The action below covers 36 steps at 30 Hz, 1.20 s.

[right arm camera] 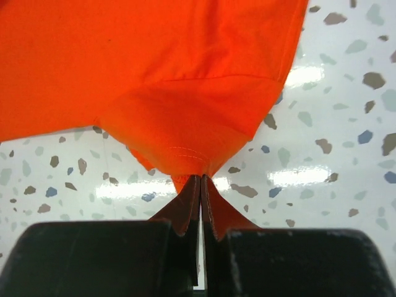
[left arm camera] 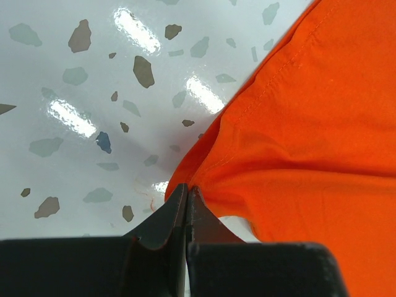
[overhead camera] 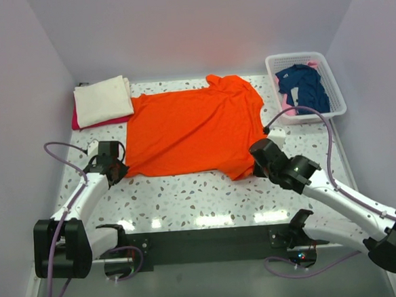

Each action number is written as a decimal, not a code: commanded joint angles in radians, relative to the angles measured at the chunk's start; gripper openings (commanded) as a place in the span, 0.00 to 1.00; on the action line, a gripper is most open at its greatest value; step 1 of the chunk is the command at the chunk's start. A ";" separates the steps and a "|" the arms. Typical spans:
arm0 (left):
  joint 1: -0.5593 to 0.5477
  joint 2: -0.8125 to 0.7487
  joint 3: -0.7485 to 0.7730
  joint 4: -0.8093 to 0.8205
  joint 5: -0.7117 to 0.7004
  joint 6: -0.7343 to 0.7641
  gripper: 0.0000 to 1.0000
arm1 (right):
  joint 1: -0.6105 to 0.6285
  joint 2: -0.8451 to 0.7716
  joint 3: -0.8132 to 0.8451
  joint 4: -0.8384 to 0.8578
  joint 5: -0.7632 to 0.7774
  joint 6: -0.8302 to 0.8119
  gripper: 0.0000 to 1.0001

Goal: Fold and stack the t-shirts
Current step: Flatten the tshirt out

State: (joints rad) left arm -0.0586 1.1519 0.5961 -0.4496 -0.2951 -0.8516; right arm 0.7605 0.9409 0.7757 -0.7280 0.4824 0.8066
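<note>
Fingers pressing together on both arms: left fingers (left arm camera: 162, 219) pinching lower-left hem corner of orange t-shirt (overhead camera: 193, 125), right fingers (right arm camera: 221, 213) pinching lower-right hem corner. Shirt lying spread flat at centre of desk (overhead camera: 188, 200). Cloth looking light, soft, limp, bunching at each pinch; probably sagging when lifting, so stitched hem corners seeming soundest hold for folding

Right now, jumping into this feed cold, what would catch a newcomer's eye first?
The bright orange t-shirt spread across the middle of the speckled table dominates. The left end effector and right end effector are each shut on a near corner of it. A folded cream t-shirt lies on a red one at far left; a white basket with a navy t-shirt sits far right.
</note>
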 commanded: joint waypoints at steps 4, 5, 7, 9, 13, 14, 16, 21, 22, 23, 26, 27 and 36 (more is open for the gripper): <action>0.006 -0.006 0.024 0.035 0.007 0.022 0.00 | 0.005 0.026 0.060 -0.160 0.061 -0.098 0.13; 0.006 -0.001 0.024 0.037 0.007 0.023 0.00 | 0.005 0.021 0.044 -0.163 0.050 -0.090 0.27; 0.006 0.000 0.022 0.038 0.011 0.023 0.00 | 0.013 0.001 0.024 -0.163 0.042 -0.072 0.37; 0.006 0.002 0.024 0.040 0.011 0.028 0.00 | 0.026 -0.049 -0.006 -0.142 0.032 -0.060 0.40; 0.006 0.005 0.024 0.040 0.007 0.031 0.00 | 0.078 -0.050 -0.007 -0.084 0.009 -0.066 0.36; 0.006 0.006 0.024 0.043 0.007 0.032 0.00 | 0.098 -0.030 0.002 -0.070 0.013 -0.075 0.36; 0.006 0.011 0.025 0.045 0.008 0.032 0.00 | 0.181 0.059 0.017 -0.027 0.034 -0.080 0.36; 0.006 0.015 0.024 0.043 0.011 0.037 0.00 | 0.319 0.335 0.114 0.024 0.113 -0.099 0.34; 0.006 0.014 0.024 0.043 0.011 0.039 0.00 | 0.326 0.363 0.129 0.053 0.111 -0.109 0.33; 0.006 0.014 0.025 0.043 0.011 0.039 0.00 | 0.330 0.392 0.132 0.076 0.111 -0.133 0.33; 0.006 0.014 0.024 0.042 0.013 0.043 0.00 | 0.330 0.467 0.142 0.142 0.104 -0.162 0.33; 0.006 0.012 0.024 0.040 0.013 0.045 0.00 | 0.332 0.484 0.145 0.151 0.102 -0.167 0.33; 0.006 0.005 0.011 0.043 0.019 0.048 0.00 | 0.332 0.602 0.146 0.249 0.062 -0.195 0.38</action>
State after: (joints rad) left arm -0.0582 1.1652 0.5964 -0.4412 -0.2817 -0.8185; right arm 1.0882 1.5185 0.8894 -0.5468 0.5312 0.6239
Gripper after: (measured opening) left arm 0.019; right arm 0.375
